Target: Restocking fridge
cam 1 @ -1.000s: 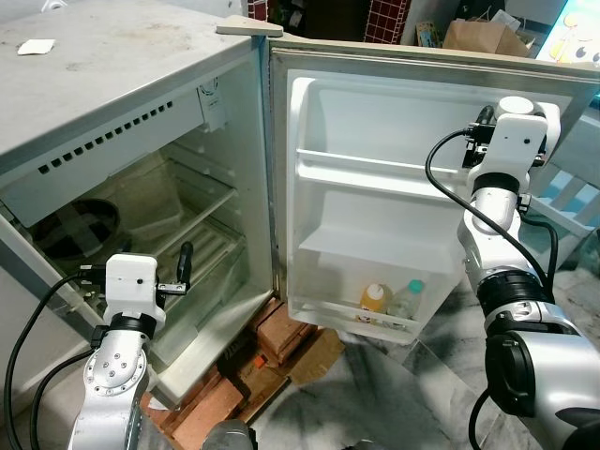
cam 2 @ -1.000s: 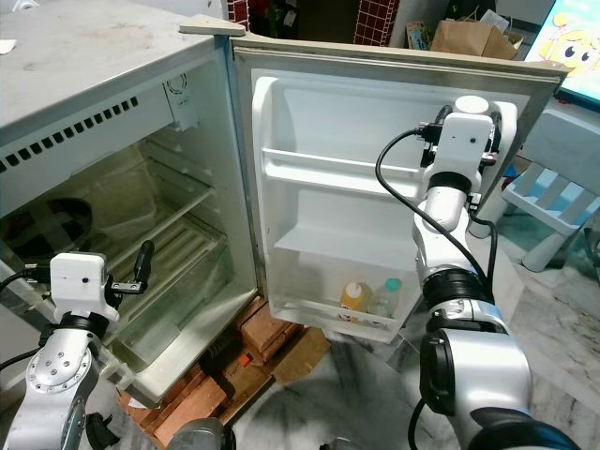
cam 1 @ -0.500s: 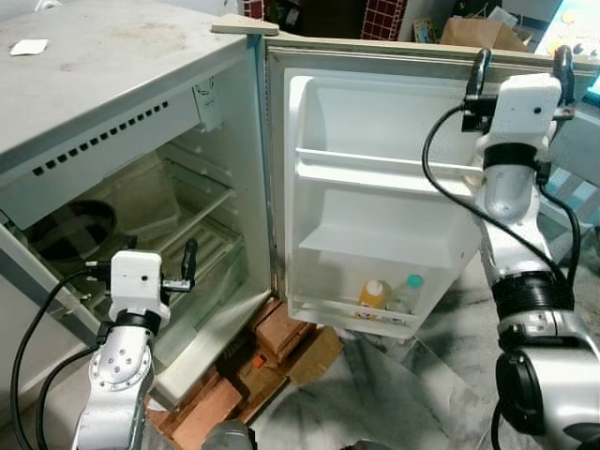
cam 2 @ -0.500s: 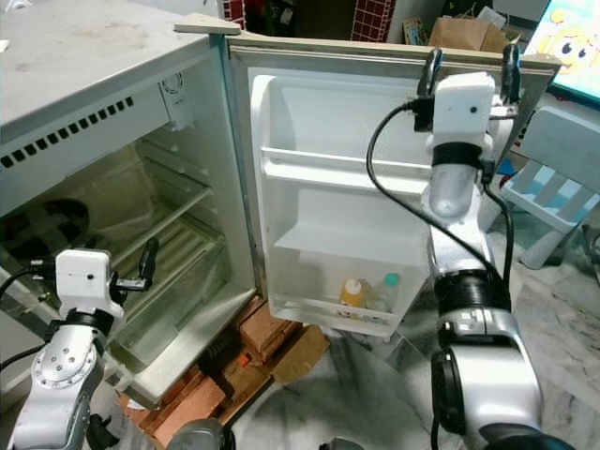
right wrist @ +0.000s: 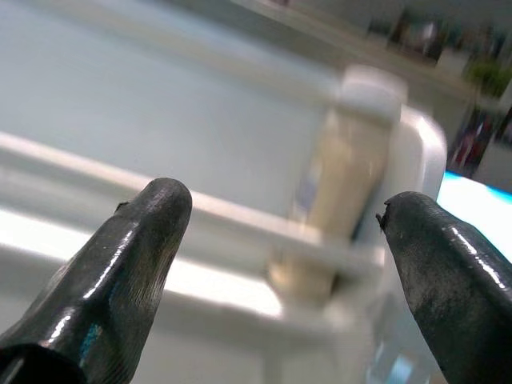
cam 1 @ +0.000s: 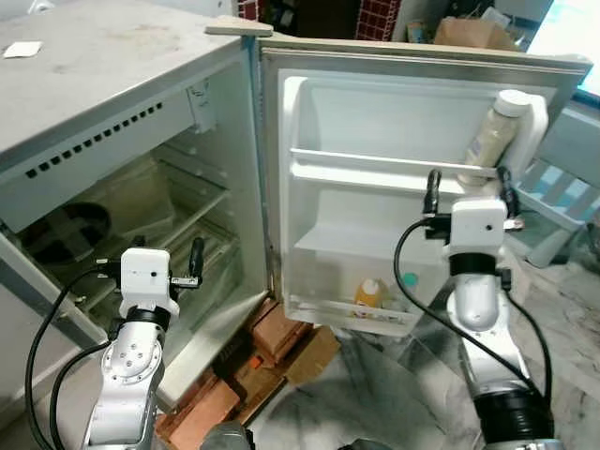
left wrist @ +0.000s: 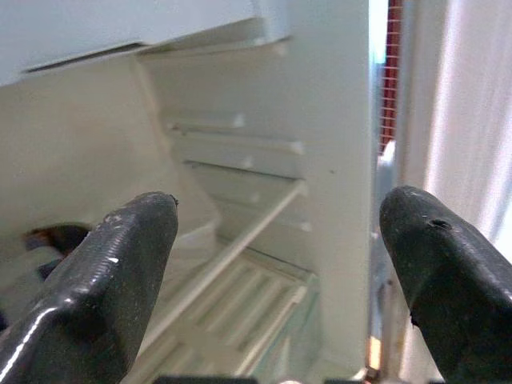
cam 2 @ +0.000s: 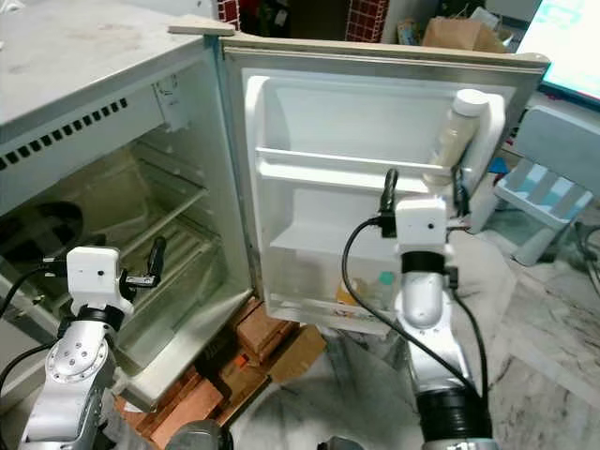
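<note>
Low on the fridge door, an orange bottle is standing upright. The right gripper is hanging spread and empty. Above it, a cream bottle is leaning by the top shelf's right edge, cap up. The left gripper is spread too.

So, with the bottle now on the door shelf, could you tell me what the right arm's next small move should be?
Probably draw the right end effector back from the door. Its fingers are open and empty, and the cream bottle leans in the upper door shelf, apart from them.
</note>
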You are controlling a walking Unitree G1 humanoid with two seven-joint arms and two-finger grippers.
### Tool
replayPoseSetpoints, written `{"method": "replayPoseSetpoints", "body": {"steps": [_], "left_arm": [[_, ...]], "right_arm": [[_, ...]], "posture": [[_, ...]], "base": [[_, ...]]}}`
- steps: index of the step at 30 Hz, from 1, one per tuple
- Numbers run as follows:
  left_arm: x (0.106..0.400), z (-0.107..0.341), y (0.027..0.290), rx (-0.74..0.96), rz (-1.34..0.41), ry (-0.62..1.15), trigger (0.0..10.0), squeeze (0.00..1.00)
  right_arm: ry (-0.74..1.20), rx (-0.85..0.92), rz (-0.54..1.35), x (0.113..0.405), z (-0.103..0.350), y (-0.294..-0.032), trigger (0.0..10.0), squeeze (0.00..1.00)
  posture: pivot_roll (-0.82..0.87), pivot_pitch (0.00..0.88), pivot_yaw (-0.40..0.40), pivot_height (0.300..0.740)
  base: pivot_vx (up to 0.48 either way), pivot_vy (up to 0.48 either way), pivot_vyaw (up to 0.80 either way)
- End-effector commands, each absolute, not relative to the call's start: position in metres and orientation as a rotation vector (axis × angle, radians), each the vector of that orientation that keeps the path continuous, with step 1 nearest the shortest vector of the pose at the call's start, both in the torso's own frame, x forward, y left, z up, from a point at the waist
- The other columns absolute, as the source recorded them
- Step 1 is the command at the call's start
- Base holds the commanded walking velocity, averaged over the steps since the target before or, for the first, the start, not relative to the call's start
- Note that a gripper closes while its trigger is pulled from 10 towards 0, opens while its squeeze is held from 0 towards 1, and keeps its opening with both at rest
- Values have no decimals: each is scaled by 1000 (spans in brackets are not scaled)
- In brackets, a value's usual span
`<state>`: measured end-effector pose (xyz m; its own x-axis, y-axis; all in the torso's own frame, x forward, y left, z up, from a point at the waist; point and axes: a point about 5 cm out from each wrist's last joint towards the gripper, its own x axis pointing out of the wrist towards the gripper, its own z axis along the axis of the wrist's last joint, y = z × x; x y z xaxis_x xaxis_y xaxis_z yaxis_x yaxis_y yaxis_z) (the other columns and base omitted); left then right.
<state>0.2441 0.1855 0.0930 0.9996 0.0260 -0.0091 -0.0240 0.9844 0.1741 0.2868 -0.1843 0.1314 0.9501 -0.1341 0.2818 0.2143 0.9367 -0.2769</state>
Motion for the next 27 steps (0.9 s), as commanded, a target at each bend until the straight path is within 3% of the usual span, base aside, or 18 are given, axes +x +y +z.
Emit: {"method": "replayPoseSetpoints", "body": {"steps": [1, 4, 17, 27], "left_arm": [[247, 93, 182, 186, 10, 17, 10000, 0], [248, 92, 185, 192, 15, 18, 10000, 0], [246, 87, 181, 187, 24, 27, 10000, 0], [236, 74, 182, 169, 30, 77, 10000, 0]], "right_arm": [[-216, -291, -147, 286, 125, -182, 10000, 0], [-173, -244, -52, 282, 117, -166, 10000, 0], [-13, -113, 65, 274, 94, -158, 10000, 0], [-66, -46, 86, 271, 102, -153, 10000, 0]], "posture": [[147, 0, -2, 740], [144, 0, -6, 740], [133, 0, -18, 740], [118, 0, -10, 740]], "base": [[0, -337, 0], [0, -425, 0], [0, -471, 0], [0, -480, 0]]}}
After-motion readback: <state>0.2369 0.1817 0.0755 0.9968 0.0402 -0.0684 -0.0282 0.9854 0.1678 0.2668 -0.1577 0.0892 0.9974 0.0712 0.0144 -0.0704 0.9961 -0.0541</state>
